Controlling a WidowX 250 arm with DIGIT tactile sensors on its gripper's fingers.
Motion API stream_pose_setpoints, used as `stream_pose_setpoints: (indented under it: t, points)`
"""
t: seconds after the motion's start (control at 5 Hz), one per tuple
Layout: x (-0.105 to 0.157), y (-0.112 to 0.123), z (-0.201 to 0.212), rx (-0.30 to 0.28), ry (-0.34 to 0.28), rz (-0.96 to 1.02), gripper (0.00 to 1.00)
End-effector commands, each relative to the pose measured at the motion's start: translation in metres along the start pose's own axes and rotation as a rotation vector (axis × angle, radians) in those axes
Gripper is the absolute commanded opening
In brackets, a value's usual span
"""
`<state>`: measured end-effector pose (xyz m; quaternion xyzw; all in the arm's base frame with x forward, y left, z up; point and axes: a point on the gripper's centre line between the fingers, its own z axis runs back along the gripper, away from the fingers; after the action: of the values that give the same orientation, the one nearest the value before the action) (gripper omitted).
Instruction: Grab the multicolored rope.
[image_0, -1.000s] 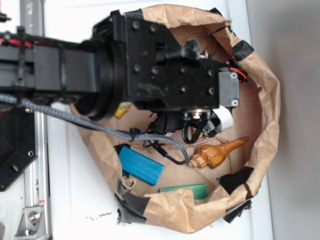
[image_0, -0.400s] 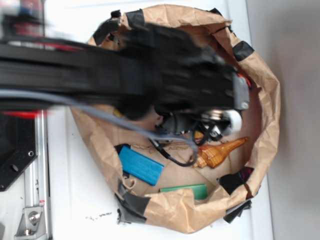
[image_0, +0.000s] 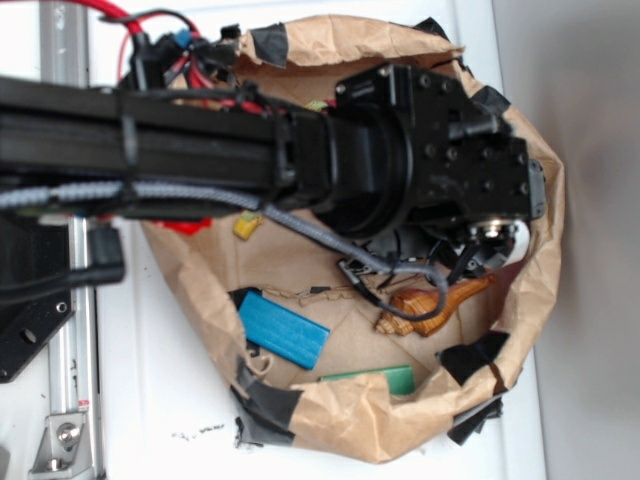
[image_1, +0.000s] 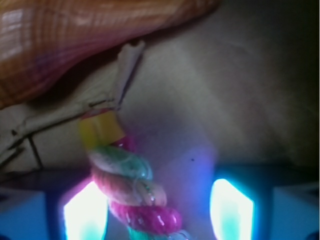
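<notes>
— Since a second ago the arm has shifted a little toward the far side of the bag, and its black head now hangs just short of the wooden shell.

— And the rope?

— From the wrist view, the multicolored rope (image_1: 127, 187) lies between the two fingers, closer to the left finger (image_1: 85, 215) than to the right finger (image_1: 231, 209), its yellow end pointing away from them toward the shell. The twist of pink-red and pale green strands runs back under the camera.

— Are the fingers closed on it?

— No, they stand spread, one on each side, with bare paper showing between the rope and the right one. The gripper (image_1: 157, 212) is low over the bag floor.

— What lies beyond the fingertips?

— The wooden shell (image_1: 75, 35), just past the rope's yellow tip, with a torn flap of paper beside it. From outside, the shell (image_0: 430, 308) sits below the arm (image_0: 400, 160) inside the paper bag (image_0: 530, 300). Further off from the fingers are a blue block (image_0: 282, 330) and a green block (image_0: 372, 380). I cannot make out the rope's middle from outside; the arm covers it.
</notes>
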<state>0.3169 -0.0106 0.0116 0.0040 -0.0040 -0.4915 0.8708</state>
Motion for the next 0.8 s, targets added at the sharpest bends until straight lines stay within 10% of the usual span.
stream_pose_setpoints:
  t: [0.0, 0.4, 0.6]
  points:
    - [-0.032, -0.032, 0.015, -0.24, -0.067, 0.365, 0.0]
    - [-0.022, -0.048, 0.091, -0.104, -0.135, 0.848, 0.0]
    - [-0.014, -0.046, 0.134, -0.03, -0.06, 1.025, 0.0]
